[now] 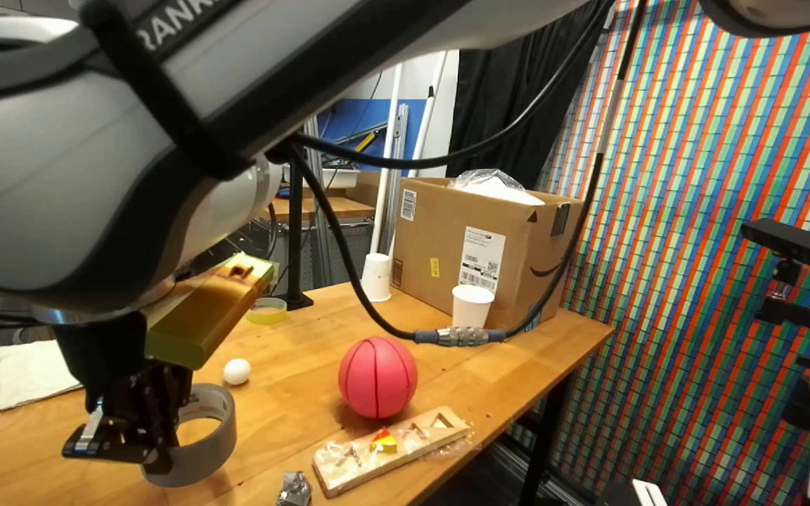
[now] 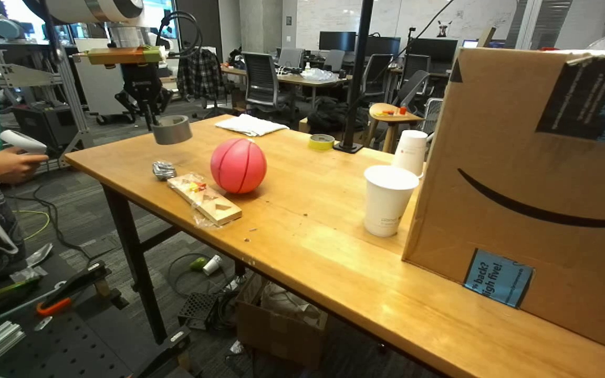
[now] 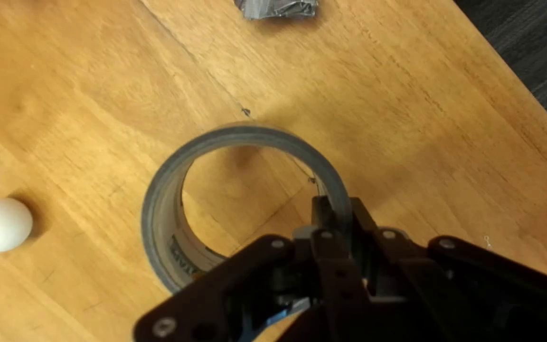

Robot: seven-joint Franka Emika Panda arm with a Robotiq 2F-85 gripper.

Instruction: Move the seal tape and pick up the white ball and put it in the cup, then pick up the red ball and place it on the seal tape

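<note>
Gripper point(image 3: 341, 209) holds seal tape point(image 2: 172, 130) above table point(image 2: 308, 189); white ball point(image 3: 0, 225) nearby

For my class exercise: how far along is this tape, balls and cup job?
Done: the gripper holds the tape roll clear of the table.
In hand: shifting the tape roll, not yet set down.
Remaining: the white ball lies outside the cup, and the red ball sits on the table.
</note>
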